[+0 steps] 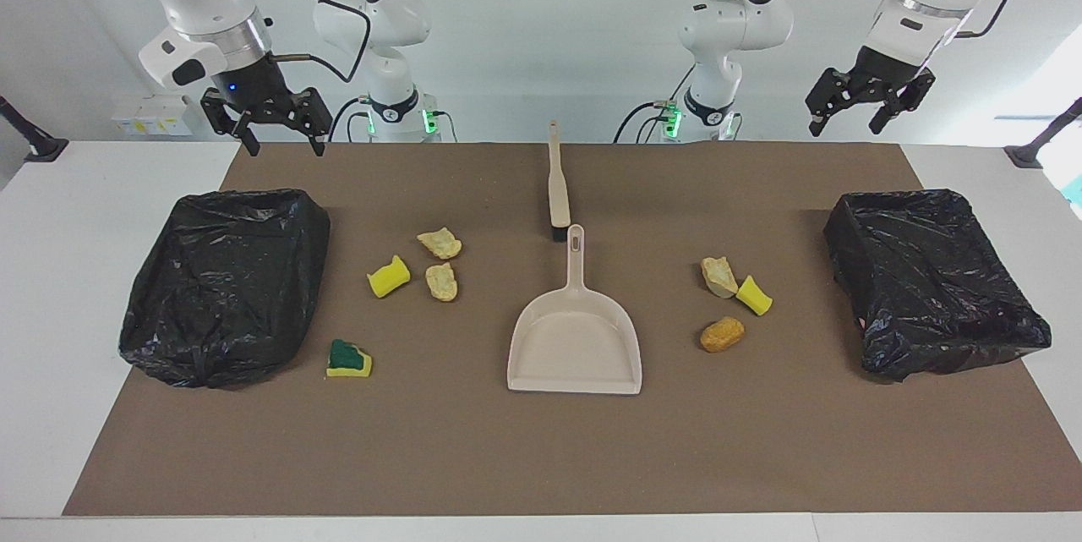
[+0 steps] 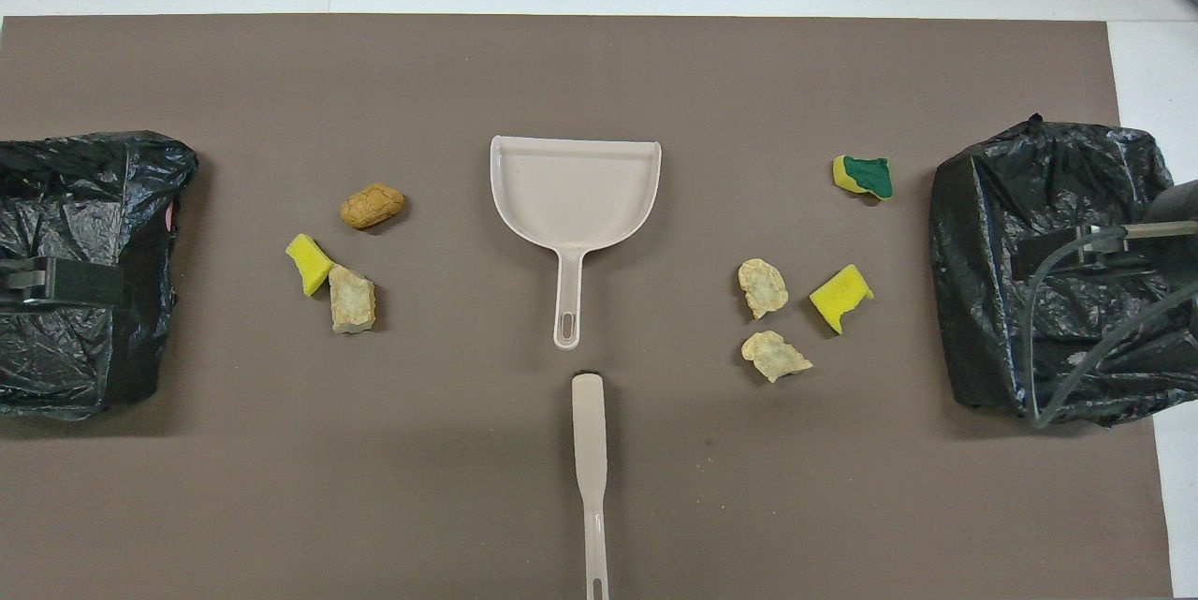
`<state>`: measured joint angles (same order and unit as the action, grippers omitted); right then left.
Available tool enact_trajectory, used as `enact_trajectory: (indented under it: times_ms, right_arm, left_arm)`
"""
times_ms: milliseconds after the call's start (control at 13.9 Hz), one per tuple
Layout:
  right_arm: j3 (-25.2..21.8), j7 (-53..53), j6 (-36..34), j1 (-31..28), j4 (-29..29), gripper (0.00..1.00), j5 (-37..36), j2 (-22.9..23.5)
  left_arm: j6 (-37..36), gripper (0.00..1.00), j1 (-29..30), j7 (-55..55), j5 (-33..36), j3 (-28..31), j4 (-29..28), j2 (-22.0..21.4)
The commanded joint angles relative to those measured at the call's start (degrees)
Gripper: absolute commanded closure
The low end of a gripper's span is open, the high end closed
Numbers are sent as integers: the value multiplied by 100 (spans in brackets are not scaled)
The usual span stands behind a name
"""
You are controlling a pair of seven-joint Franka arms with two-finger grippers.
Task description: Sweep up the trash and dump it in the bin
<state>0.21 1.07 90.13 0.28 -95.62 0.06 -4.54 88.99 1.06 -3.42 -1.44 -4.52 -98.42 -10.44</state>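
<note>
The trash lies in two groups on the brown mat. Toward the right arm's end are a yellow sponge chunk (image 1: 389,276), two pale beige lumps (image 1: 439,243) (image 1: 442,281) and a yellow-and-green sponge (image 1: 348,359). Toward the left arm's end are a beige lump (image 1: 718,276), a yellow chunk (image 1: 754,295) and an orange-brown lump (image 1: 722,334). The beige dustpan (image 1: 575,339) lies in the middle, empty, its handle toward the robots. The brush (image 1: 556,187) lies nearer to the robots, in line with it. My right gripper (image 1: 270,132) and left gripper (image 1: 871,106) are open, empty and raised high.
Two bins lined with black bags stand on the mat, one at the right arm's end (image 1: 224,284) and one at the left arm's end (image 1: 934,280). White table (image 1: 51,314) shows past the mat's edges.
</note>
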Motion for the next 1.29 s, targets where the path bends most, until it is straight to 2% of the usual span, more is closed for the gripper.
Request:
enact_trajectory:
  times_ms: [0,789,1004,1219]
  right_arm:
    - [5,113,-83,-10,-132,0,56,-126]
    - [67,-186,137,86,-308,0,117,-126]
    - [58,-115,250,437,-308,0,117,14]
    - [67,208,504,692,-238,0,135,365]
  left_arm:
    - [-66,0,26,43,-41,-5,68,-11]
    - [-66,0,26,34,-41,3,68,-20]
    - [-75,0,26,43,-41,-5,68,-11]
    - [-66,0,26,34,-41,-5,68,-20]
